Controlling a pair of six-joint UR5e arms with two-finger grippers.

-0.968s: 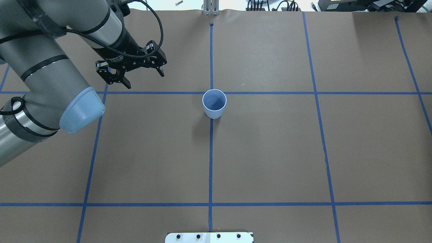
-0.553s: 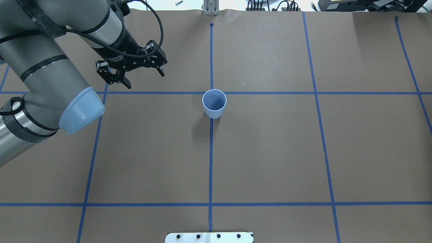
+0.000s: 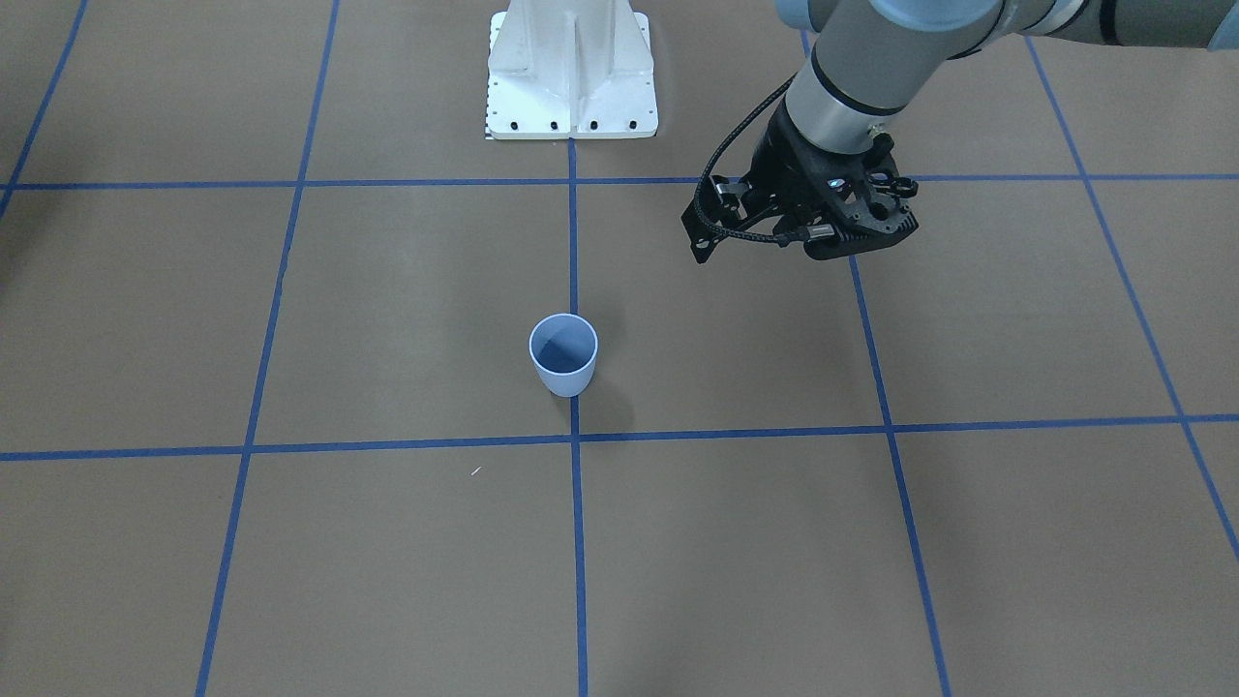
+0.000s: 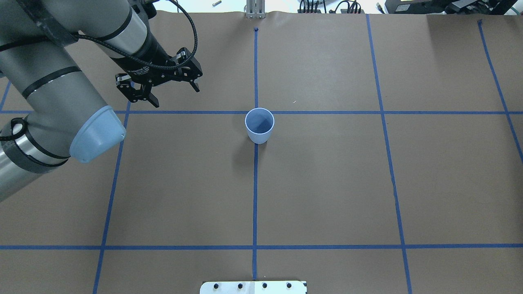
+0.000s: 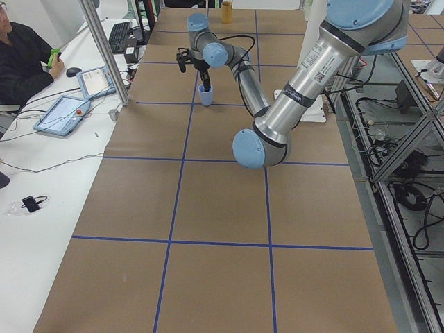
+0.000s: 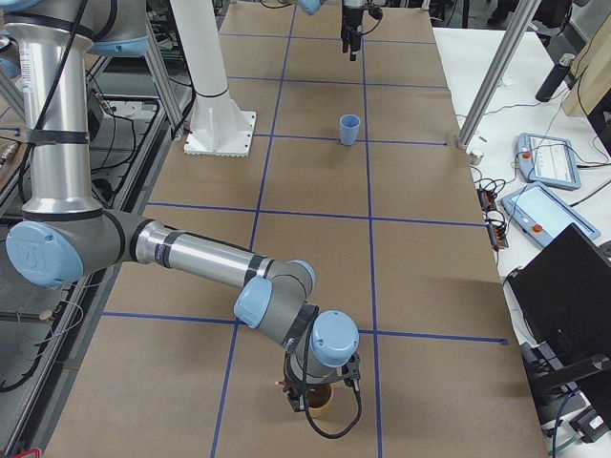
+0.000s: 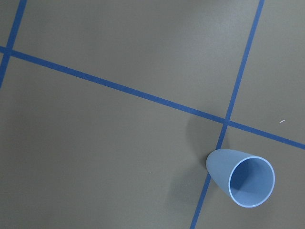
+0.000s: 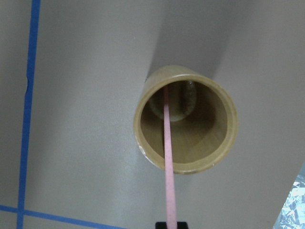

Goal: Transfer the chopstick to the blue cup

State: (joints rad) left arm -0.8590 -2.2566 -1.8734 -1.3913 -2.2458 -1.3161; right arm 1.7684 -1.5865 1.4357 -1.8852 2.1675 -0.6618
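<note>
The right tool (image 8: 171,225) is clamped on the chopstick (image 8: 167,143) in a tan cup (image 8: 209,148). The left tool (image 4: 175,96) is held spread.

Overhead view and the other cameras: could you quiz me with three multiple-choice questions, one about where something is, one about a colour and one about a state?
1. Where does the blue cup stand?
A on a blue tape line
B mid-square, off the tape
C lifted in the air

2. What colour is the chopstick?
A green
B pink
C black

3. How is the left end effector?
A shut on the cup
B holding the chopstick
C open and empty

Answers:
1 A, the tape runs under its base.
2 B, it shows pink in the right wrist view.
3 C, its jaws stand apart with nothing between them.
</note>
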